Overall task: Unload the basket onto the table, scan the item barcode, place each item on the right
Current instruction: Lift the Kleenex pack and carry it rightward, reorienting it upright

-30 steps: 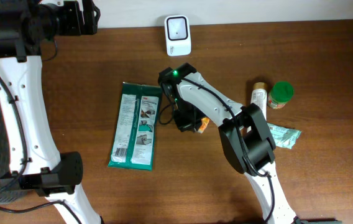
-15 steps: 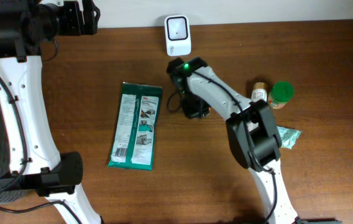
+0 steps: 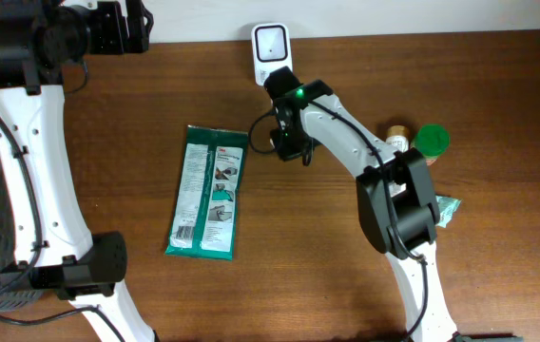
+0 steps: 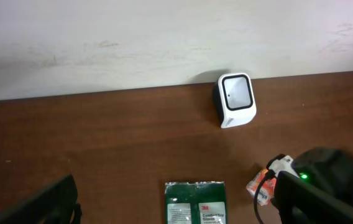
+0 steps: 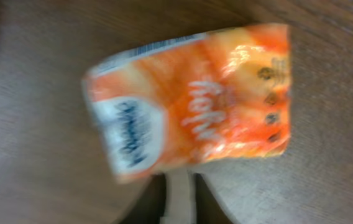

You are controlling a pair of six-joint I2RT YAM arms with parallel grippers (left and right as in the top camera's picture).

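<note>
Since the scanner (image 3: 272, 52) stands against the wall with its window turned out over the table, what matters is how the orange packet (image 5: 189, 112) sits in front of it. The packet is near the scanner, on the side away from the wall, under the right gripper (image 3: 290, 144). That gripper is much the nearer of the two. The left gripper (image 3: 137, 27) is well off to one side of the scanner, along the wall. Seen from the right wrist, the packet's long axis runs crosswise to the fingers, a little tilted. Its printed face is towards the camera, and a strip of barcode shows along its upper edge. The right jaws look all but closed, with one pale finger (image 5: 179, 186) meeting the packet's lower edge, so I judge it pinched there. The left jaws stand wide with nothing in them.
</note>
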